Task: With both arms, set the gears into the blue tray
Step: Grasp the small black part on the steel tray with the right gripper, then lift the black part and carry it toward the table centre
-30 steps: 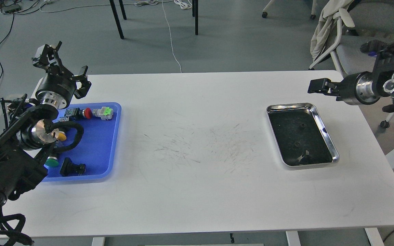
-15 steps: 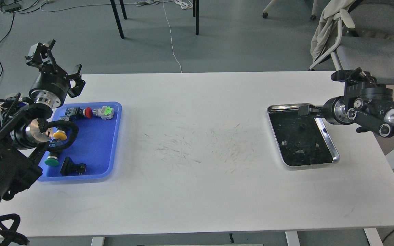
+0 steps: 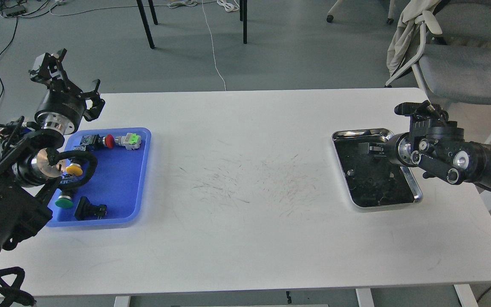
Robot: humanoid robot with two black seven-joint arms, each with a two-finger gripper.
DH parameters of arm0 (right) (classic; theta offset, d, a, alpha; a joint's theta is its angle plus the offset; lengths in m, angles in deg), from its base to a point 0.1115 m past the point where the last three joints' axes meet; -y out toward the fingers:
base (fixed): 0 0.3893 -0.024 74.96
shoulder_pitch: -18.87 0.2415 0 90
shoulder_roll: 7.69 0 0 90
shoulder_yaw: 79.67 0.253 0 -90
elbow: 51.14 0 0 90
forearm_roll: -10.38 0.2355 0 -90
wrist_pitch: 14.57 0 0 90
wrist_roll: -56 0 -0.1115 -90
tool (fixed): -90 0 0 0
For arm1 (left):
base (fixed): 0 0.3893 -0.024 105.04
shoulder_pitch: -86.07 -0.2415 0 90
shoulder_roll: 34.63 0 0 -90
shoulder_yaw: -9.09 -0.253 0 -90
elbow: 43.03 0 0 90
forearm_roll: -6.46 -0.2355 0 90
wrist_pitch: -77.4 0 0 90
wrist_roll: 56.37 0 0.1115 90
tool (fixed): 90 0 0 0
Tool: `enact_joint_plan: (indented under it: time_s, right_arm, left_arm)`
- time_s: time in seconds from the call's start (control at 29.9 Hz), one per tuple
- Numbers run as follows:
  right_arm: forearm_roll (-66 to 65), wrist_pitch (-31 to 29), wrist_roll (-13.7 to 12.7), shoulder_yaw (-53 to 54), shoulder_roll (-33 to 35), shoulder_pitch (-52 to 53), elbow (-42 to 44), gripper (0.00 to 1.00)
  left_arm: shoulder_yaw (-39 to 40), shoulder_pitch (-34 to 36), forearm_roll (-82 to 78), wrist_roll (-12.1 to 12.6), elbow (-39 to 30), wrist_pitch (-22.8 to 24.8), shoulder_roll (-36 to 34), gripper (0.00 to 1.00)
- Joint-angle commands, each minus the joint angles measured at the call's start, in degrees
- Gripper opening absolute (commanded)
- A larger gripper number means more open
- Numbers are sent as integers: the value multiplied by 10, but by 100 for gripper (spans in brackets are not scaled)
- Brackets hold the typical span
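Note:
The blue tray [image 3: 122,187] lies at the table's left end. Behind its far left corner my left gripper [image 3: 68,79] is raised above the table edge, open, with nothing between its fingers. At the right end, my right gripper [image 3: 371,149] reaches low over the far part of the steel tray [image 3: 416,192]. It is dark against the tray's black lining, so its fingers cannot be told apart. Small dark bits lie on that lining. One round one [image 3: 350,172] looks like a gear, and the others are too small to make out.
In the blue tray lie a red push button [image 3: 109,141], a green-capped one [image 3: 132,139], a yellow one [image 3: 74,169], a dark green one [image 3: 62,203] and a black switch block [image 3: 89,210]. An office chair [image 3: 458,64] stands past the table's far right corner.
My right arm has swung in from the right edge and dropped, bringing its gripper over the steel tray. The left gripper has drawn slightly left and away from the blue tray.

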Motion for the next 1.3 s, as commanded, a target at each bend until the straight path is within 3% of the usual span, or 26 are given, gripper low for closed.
enact_joint_plan:
  time_s: [0.0,0.4,0.8,0.97,1.27]
  right_arm:
    - [0,0,2,-2,-5,-2,9,83]
    - [0,0,3,-24,-8,-3,9,69]
    - [0,-1,3,-37,-8,-4,7,24]
    - [0,-1,3,-37,-8,-4,8,12]
    - [10,-2,3,-29,-1,72,-41,8]
  left_arm:
    - [1,1,0,0,-1,0,0,98]
    - [0,2,0,0,-1,0,2,98]
    - [0,3,0,0,-1,1,1,98]
    - [0,3,-1,1,-1,0,1,98]
    - [0,5,-2,1,-1,-1,1,98]
